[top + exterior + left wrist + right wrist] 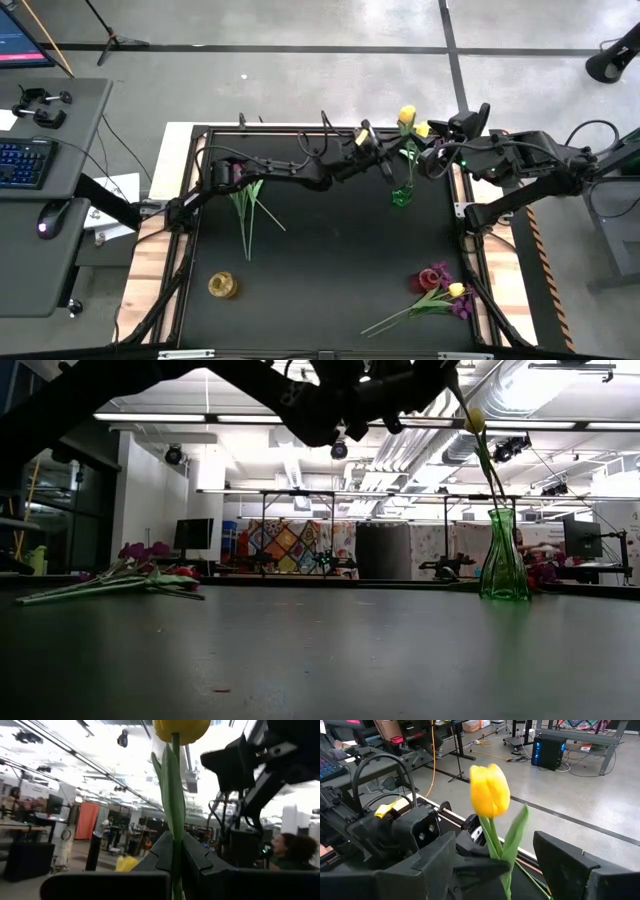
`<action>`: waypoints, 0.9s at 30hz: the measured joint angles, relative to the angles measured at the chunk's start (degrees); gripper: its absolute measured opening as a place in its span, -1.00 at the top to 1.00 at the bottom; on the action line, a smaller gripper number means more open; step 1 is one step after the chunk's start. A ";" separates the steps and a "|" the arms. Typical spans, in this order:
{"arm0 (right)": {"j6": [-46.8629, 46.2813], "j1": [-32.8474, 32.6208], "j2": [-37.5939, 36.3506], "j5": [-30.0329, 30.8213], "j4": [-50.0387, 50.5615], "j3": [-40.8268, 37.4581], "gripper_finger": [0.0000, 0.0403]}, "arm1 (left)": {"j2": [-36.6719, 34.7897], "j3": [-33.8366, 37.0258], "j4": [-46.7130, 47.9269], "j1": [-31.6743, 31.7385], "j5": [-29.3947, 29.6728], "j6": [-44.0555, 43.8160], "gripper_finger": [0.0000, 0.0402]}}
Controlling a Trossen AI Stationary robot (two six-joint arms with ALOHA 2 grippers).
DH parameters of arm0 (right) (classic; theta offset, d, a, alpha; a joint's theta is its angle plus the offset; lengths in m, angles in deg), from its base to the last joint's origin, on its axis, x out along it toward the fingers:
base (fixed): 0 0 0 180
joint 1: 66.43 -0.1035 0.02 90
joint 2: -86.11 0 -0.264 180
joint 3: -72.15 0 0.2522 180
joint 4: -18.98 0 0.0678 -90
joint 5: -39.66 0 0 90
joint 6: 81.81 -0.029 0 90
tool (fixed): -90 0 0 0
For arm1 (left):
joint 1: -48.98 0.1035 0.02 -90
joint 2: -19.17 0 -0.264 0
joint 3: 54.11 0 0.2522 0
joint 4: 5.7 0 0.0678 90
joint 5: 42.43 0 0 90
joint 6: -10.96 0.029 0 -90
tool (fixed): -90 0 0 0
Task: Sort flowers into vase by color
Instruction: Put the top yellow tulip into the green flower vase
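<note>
We have the left gripper (372,146) clenched on the stem of a yellow tulip (407,116), held high at the far side of the table, close to the green vase (401,196). The right gripper (432,158) hovers just beside it with its fingers (570,865) spread either side of the same stem, gripping nothing. From overhead a second yellow bloom seems to sit by the first, but it is only a yellow marker on a gripper. The remaining flowers (436,290) lie heaped at the near right corner, with another bunch to the left and a small yellow vase (223,285) near the front. To do this well, we should let the right fingers close low on the stem before the left lets go, keep the stem upright, and bring its foot squarely over the vase mouth
</note>
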 joint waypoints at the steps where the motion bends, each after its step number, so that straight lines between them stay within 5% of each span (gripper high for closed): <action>1: -0.02 0.00 0.00 0.00 -0.01 0.00 -0.26 | -0.02 0.00 -0.11 0.01 0.53 0.34 1.00; 12: 1.24 0.00 0.00 0.02 0.00 0.00 -0.26 | -0.04 -0.02 8.82 -0.04 -0.47 3.28 1.00; 16: 1.72 0.00 0.00 0.02 -0.01 0.00 -0.26 | -0.04 0.00 9.60 -0.04 -0.25 -3.25 0.96; 27: 3.32 0.00 -0.19 0.59 -0.07 -0.01 -0.26 | -0.04 0.00 16.49 0.63 -8.33 -7.18 0.56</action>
